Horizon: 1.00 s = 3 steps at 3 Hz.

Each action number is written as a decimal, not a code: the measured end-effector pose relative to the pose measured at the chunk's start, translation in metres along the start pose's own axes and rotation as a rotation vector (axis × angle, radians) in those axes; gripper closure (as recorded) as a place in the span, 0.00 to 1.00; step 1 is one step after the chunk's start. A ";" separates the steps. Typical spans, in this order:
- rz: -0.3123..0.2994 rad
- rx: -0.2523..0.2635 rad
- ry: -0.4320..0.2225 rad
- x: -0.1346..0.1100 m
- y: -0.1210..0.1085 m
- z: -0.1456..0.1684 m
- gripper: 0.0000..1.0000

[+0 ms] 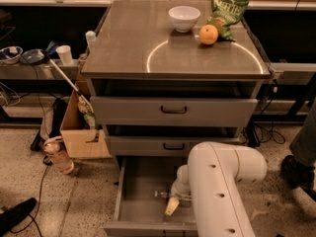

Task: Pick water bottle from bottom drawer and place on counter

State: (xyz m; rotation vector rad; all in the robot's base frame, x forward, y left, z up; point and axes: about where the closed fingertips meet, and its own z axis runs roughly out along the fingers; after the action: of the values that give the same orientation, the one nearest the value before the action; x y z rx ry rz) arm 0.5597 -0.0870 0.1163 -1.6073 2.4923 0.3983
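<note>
Water bottle [161, 194]: lying on the floor of the open bottom drawer [134, 181], right of its centre. I judge it light, thin-walled, slippery and apt to roll, so best taken across its middle. My hand [172, 205] is just beside it in the drawer; whether it is clenched I cannot tell.

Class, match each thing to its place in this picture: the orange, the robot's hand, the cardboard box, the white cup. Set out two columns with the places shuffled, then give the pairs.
Things
1. orange
2. hand
3. cardboard box
4. white cup

Places
A. on the floor, at the left
B. on the side shelf
C. on the counter, next to the green bag
D. down in the open bottom drawer

Pairs: 1-C, 2-D, 3-A, 4-B
</note>
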 end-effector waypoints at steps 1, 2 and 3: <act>0.000 0.000 0.000 0.000 0.000 0.000 0.26; 0.000 0.000 0.000 0.000 0.000 0.000 0.49; 0.000 0.000 0.000 0.000 0.000 0.000 0.73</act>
State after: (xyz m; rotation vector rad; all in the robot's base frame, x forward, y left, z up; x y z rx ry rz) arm 0.5597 -0.0870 0.1162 -1.6073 2.4924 0.3984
